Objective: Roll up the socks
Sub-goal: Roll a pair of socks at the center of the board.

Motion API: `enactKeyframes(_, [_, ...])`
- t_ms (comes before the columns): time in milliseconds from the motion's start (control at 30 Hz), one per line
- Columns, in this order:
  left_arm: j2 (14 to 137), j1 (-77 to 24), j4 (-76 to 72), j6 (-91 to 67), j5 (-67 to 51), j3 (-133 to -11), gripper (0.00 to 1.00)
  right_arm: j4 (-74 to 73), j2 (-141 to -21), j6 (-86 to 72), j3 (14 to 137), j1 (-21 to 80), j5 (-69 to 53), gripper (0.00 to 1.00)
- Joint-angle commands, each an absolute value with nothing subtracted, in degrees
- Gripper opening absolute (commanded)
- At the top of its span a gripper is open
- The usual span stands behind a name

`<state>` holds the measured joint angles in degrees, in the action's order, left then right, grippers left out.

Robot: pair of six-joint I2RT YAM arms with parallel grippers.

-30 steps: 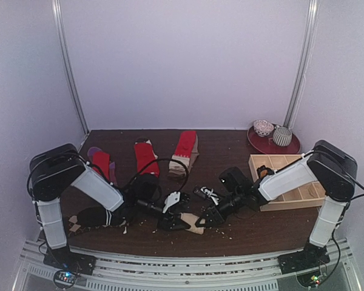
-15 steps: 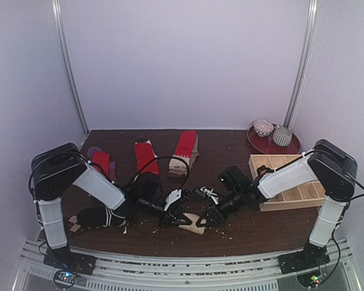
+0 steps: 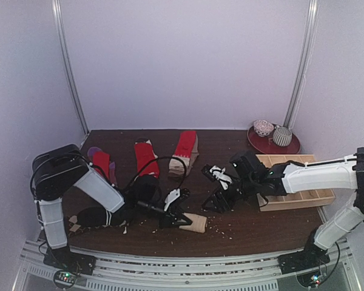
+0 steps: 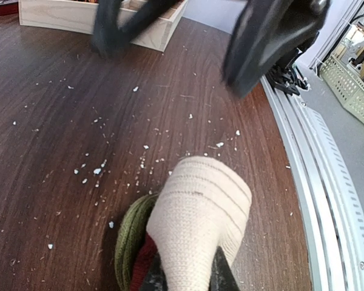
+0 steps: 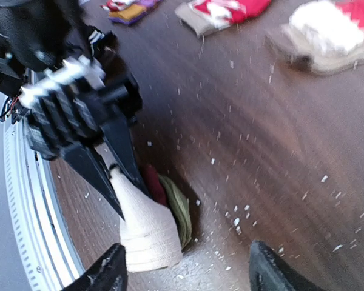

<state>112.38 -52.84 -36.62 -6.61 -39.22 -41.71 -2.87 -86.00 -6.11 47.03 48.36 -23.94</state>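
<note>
Fingers on the right gripper (image 3: 218, 203) now stand wide apart and grip nothing. A second ago they were down at the beige sock (image 3: 195, 223); that arm has since drawn back toward the wooden tray (image 3: 291, 203) and hangs above the table (image 3: 249, 233). The left gripper (image 3: 177, 217) has meanwhile clenched, its fingers (image 4: 221, 276) pinching the rolled beige sock. The roll rests on the table near the front edge, with green and red bands showing at its end. Red socks (image 3: 145, 156) lie flat farther back, and pale crumbs (image 4: 97, 171) dot the wood.
</note>
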Motion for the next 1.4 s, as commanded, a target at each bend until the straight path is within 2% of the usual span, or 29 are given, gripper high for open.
enactKeyframes(0, [117.89, -53.00, -21.36, -8.40, -34.72, -36.51, 0.00, -3.84, -84.85, -1.61, 48.50, 49.58, -19.15, 0.73])
enactKeyframes(67, [118.42, -53.02, -20.92, -8.39, -34.69, -36.77, 0.00, -5.32, -86.45, -0.23, 49.25, 50.25, -20.65, 0.81])
enactKeyframes(233, [119.55, -53.00, -18.83, -8.18, -35.49, -38.10, 0.00, -5.30, -89.48, 0.42, 48.91, 53.19, -19.62, 0.86])
enactKeyframes(300, [119.74, -52.91, -17.67, -8.05, -35.81, -38.38, 0.00, -5.36, -90.38, 0.65, 48.90, 53.71, -19.33, 0.98])
enactKeyframes(333, [119.87, -52.83, -17.04, -8.00, -35.96, -38.36, 0.00, -4.79, -90.66, 0.55, 48.68, 53.91, -19.81, 1.00])
enactKeyframes(833, [118.37, -52.61, -14.88, -6.28, -35.53, -39.17, 0.00, -2.43, -98.17, -0.52, 47.98, 54.32, -16.02, 1.00])
enactKeyframes(1000, [118.52, -52.57, -14.24, -5.71, -35.70, -39.81, 0.00, -0.61, -99.76, -1.36, 48.00, 54.75, -18.32, 0.99])
enactKeyframes(1133, [118.88, -52.56, -14.33, -5.19, -35.79, -39.83, 0.00, 0.61, -100.47, -2.45, 47.23, 54.81, -24.96, 0.96])
enactKeyframes(1367, [119.36, -52.56, -14.85, -4.93, -35.85, -40.07, 0.00, -2.39, -97.03, -3.03, 48.89, 53.67, -29.00, 0.96])
